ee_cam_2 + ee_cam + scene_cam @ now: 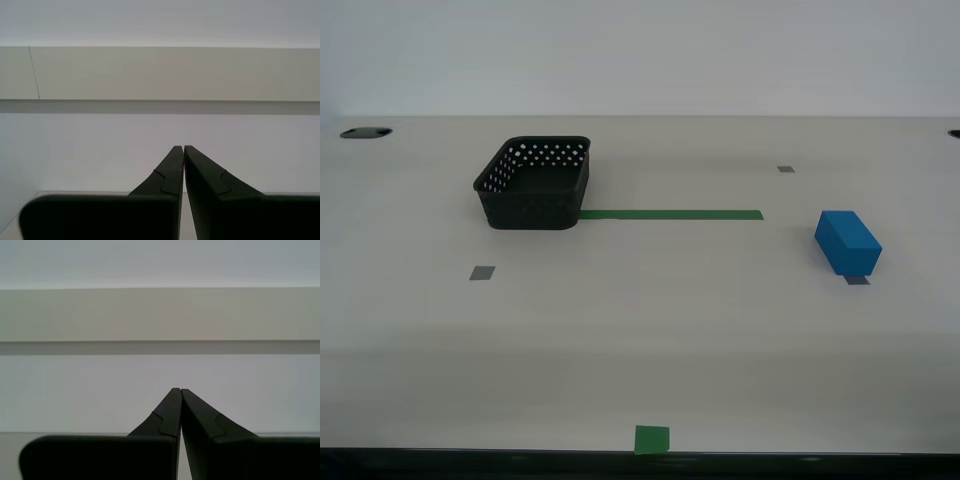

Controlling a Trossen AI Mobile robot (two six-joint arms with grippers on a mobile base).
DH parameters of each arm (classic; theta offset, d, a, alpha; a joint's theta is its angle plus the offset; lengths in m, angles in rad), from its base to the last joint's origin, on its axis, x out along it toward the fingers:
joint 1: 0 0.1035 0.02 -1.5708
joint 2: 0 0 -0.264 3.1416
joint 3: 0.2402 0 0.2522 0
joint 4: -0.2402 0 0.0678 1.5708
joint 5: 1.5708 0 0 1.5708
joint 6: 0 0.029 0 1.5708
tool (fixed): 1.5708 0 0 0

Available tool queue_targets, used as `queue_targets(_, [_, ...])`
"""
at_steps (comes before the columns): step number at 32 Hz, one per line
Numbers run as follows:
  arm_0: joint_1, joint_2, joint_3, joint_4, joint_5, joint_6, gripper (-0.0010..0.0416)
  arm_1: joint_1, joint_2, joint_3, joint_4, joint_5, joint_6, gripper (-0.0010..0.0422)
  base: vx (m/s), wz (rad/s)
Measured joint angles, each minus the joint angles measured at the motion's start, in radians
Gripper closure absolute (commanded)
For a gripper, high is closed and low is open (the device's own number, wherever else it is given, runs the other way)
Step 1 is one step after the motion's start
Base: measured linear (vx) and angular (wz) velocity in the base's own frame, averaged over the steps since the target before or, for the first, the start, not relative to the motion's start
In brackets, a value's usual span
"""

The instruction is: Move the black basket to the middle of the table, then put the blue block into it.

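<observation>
My first gripper (179, 389) and my second gripper (180, 147) (both empty) — jaws closed tight.

The basket (534, 186) is black, its walls a lattice of small round holes. The block (847, 242) is plain bright blue. The table (640, 340) is pale beige, marked with a green strip (670, 214), a green square (652, 439) and small grey squares (482, 272). Both grippers' fingers (170, 412) are plain black.
</observation>
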Motion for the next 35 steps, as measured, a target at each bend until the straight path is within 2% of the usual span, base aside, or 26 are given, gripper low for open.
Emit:
queue_targets(4, [0.0,0.0,0.0,-0.005,0.0,0.0,0.0405,-0.001,0.0,0.0,-0.041,0.002,-0.021,0.0412,0.0,0.0])
queue_targets(6, [0.0,0.0,0.0,-0.005,0.0,0.0,0.0405,-0.001,0.0,0.021,-0.153,0.03,-0.026,0.0412,0.0,0.0])
queue_targets(8, [0.0,0.0,0.0,-0.005,0.0,0.005,0.0405,-0.001,0.002,0.057,-0.342,0.035,-0.043,0.0412,0.0,0.0])
queue_targets(10, [0.002,0.0,0.0,-0.005,0.0,0.027,0.0405,-0.002,0.019,0.091,-0.514,0.037,-0.055,0.0412,0.0,0.0])
queue_targets(13, [0.004,0.0,0.0,-0.005,0.0,0.059,0.0405,-0.002,0.061,0.116,-0.668,0.037,-0.064,0.0412,0.0,0.0])
queue_targets(17, [0.005,0.0,0.0,-0.018,0.0,0.073,0.0405,-0.003,0.112,0.124,-0.734,0.04,-0.107,0.0412,0.0,0.0])
queue_targets(19, [0.006,0.0,0.0,-0.04,0.0,0.075,0.0405,-0.004,0.156,0.132,-0.753,0.062,-0.136,0.0412,0.0,0.0])
queue_targets(21, [0.006,0.0,0.0,-0.064,0.0,0.075,0.0405,-0.007,0.209,0.16,-0.776,0.101,-0.18,0.0412,0.0,0.0])
queue_targets(23, [0.006,0.0,0.0,-0.089,0.0,0.076,0.0405,-0.012,0.283,0.209,-0.809,0.137,-0.197,0.0412,0.0,0.0])
queue_targets(26, [0.007,0.0,0.0,-0.106,0.0,0.076,0.0405,-0.031,0.396,0.294,-0.877,0.143,-0.195,0.0412,0.0,0.0])
queue_targets(30, [0.008,0.0,0.0,-0.108,0.0,0.076,0.0405,-0.072,0.568,0.442,-0.98,0.143,-0.147,0.0412,0.0,0.0])
queue_targets(35, [0.008,0.0,0.0,-0.119,0.0,0.076,0.0405,-0.119,0.693,0.56,-1.006,0.143,-0.146,0.0412,0.0,0.0])
